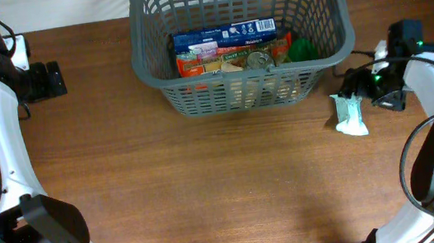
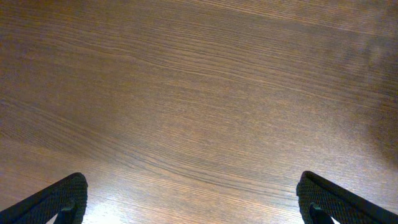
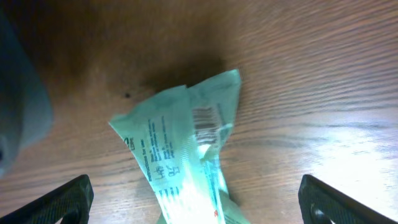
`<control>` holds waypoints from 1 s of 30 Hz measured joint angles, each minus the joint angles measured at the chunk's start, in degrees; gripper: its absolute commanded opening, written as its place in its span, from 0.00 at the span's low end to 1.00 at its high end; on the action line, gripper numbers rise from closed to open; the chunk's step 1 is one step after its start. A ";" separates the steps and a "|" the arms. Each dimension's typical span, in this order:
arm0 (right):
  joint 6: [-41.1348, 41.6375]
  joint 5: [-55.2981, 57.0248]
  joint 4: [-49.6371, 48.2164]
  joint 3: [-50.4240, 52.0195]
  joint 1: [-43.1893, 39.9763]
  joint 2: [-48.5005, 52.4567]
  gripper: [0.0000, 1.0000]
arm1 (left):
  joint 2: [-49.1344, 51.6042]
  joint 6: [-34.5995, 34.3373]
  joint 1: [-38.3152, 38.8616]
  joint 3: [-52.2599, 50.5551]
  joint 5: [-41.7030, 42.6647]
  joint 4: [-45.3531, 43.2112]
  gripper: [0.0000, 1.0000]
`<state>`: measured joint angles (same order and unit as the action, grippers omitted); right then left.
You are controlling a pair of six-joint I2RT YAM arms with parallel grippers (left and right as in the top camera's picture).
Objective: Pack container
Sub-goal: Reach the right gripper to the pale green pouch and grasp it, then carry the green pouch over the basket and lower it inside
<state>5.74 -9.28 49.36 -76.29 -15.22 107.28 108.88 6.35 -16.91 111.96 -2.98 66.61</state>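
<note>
Container [image 1: 320, 17] stands on the table [image 1: 233, 186], top centre in the overhead view. Inside it are a blue packet [image 1: 223, 33] with white print, orange-red packets [image 1: 230, 55] and something green [image 1: 302, 48]; the lettering is too small to read.

Left hand [image 1: 50, 79] is released, jaws wide over bare wood.

Right hand [image 1: 359, 86] is spread wide, grasping nothing, above a pale green packet [image 3: 180, 149] just right of the container. Barcode visible; print blurred.

Grey lattice basket [image 1: 151, 55] — pale green packet [image 3: 180, 155]
</note>
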 measured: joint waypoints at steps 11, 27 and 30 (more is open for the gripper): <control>-1.40 0.55 -1.73 1.51 0.85 6.36 0.69 | 0.00 0.00 0.00 0.00 0.00 0.00 0.99; -1.01 0.20 3.63 -0.31 -0.96 6.60 0.04 | 0.00 0.00 0.00 0.00 0.00 0.00 0.99; -1.03 -2.34 6.95 -4.35 -4.00 6.12 0.04 | 0.00 0.00 0.00 0.00 0.02 0.00 0.99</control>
<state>4.71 -11.62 56.31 -80.64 -19.22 113.40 108.88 6.35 -16.91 111.96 -2.96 66.61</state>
